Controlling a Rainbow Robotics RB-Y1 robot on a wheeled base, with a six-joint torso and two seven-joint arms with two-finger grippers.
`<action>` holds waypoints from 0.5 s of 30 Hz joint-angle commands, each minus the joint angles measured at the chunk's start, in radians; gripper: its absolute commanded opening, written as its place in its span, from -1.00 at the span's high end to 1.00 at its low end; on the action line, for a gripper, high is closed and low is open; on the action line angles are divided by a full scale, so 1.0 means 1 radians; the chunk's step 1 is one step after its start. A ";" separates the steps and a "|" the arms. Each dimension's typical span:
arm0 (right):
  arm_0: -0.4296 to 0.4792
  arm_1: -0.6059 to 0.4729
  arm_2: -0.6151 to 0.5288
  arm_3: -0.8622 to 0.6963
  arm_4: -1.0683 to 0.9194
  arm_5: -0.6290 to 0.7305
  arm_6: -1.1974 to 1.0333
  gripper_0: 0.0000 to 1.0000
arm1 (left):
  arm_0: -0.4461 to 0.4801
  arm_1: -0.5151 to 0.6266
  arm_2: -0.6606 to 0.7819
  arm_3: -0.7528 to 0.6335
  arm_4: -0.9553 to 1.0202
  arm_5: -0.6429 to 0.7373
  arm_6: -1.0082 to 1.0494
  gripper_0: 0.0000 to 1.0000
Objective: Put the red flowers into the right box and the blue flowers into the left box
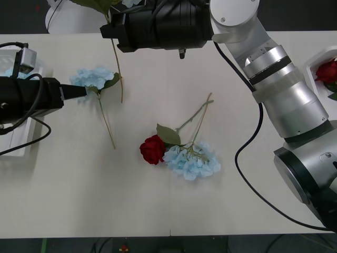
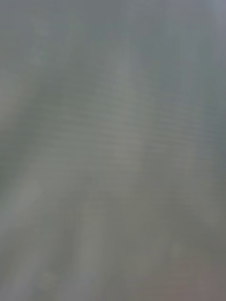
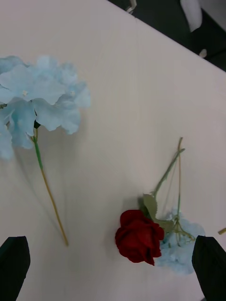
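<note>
1 red rose (image 1: 152, 149) lies head toward robot.

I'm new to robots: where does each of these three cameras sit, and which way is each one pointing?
Front view: above the arms, looking down at the white table; both arms show, the left gripper beside a pale blue fluffy flower.
Left wrist view: on the left wrist, facing the table; its black fingertips sit apart at the corners.
Right wrist view: on the right wrist; a grey blur, nothing tellable.
Shared by front and left wrist: the deep red rose touching a blue cluster.
</note>
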 commanded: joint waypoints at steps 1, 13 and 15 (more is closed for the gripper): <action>-0.056 0.029 0.012 -0.014 0.001 -0.013 0.029 1.00 | 0.093 0.038 0.041 -0.039 0.173 -0.123 -0.260 -1.00; -0.058 0.029 0.015 -0.014 -0.025 -0.013 0.027 1.00 | 0.179 0.013 -0.207 -0.041 0.435 -0.568 -0.639 -1.00; -0.058 0.029 0.015 -0.014 -0.027 -0.011 0.025 1.00 | 0.177 0.000 -0.258 -0.039 0.439 -0.628 -0.688 -1.00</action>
